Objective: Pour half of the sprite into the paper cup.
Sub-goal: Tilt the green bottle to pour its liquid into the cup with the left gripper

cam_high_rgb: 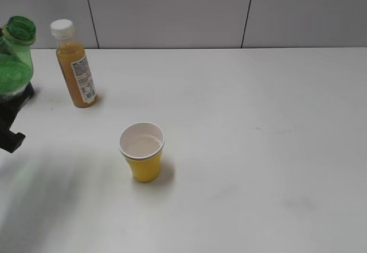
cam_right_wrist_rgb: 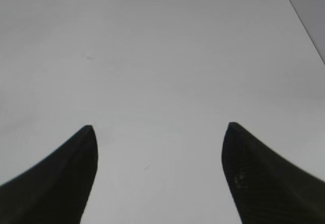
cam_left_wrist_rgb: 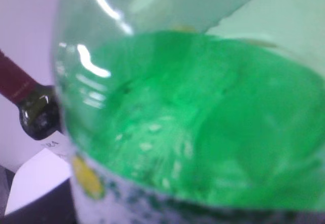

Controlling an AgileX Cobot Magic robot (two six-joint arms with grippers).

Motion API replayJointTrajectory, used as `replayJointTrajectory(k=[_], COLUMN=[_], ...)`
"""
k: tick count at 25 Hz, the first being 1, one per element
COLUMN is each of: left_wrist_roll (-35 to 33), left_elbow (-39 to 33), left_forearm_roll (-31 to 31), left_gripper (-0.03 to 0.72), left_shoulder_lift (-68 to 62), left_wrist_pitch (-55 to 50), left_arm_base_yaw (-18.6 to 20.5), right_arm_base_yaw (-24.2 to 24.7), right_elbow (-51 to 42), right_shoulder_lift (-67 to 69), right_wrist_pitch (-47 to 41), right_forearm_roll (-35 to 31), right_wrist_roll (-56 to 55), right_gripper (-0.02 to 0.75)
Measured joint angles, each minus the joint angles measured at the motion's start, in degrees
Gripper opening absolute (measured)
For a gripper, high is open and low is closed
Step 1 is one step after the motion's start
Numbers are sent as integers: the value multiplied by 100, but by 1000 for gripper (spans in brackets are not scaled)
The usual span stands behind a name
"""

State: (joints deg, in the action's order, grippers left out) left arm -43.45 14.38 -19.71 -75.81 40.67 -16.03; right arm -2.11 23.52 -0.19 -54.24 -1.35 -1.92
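Note:
The sprite (cam_high_rgb: 15, 63), a clear green bottle with a green cap, is at the far left edge of the exterior view and leans slightly right. My left gripper (cam_high_rgb: 12, 106) is shut on its lower part, and only black pieces of it show below the bottle. In the left wrist view the sprite (cam_left_wrist_rgb: 193, 122) fills the frame, with green liquid and the pale label at the bottom; the fingers are hidden. The yellow paper cup (cam_high_rgb: 141, 150) stands upright mid-table, to the right of the bottle and nearer to me. My right gripper (cam_right_wrist_rgb: 160, 127) hangs open over bare table.
An orange-juice bottle (cam_high_rgb: 75, 69) with a white cap stands at the back left, just right of the sprite. A dark bottle (cam_left_wrist_rgb: 33, 107) shows beside the sprite in the left wrist view. The white table (cam_high_rgb: 258, 138) stretches to the right of the cup.

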Motion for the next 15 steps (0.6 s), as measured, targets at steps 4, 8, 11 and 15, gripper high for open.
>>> replayJointTrajectory(k=[4, 8, 11, 15], left_wrist_roll=[-559, -1285, -1995, -2440], left_elbow=[111, 151, 222, 228], left_forearm_roll=[-259, -906, -1425, -1668], left_gripper=[449, 449, 449, 449], left_shoulder_lift=[-149, -260, -387, -630], left_wrist_pitch=[11, 23, 254, 536], left_arm_base_yaw=[-220, -548, -825, -1073], right_arm_base_yaw=[0, 0, 0, 0], right_elbow=[0, 0, 0, 0], right_shoulder_lift=[0, 0, 0, 0], right_wrist_pitch=[0, 0, 0, 0], right_forearm_roll=[0, 0, 0, 0], right_wrist_roll=[0, 0, 0, 0], right_gripper=[573, 573, 573, 573])
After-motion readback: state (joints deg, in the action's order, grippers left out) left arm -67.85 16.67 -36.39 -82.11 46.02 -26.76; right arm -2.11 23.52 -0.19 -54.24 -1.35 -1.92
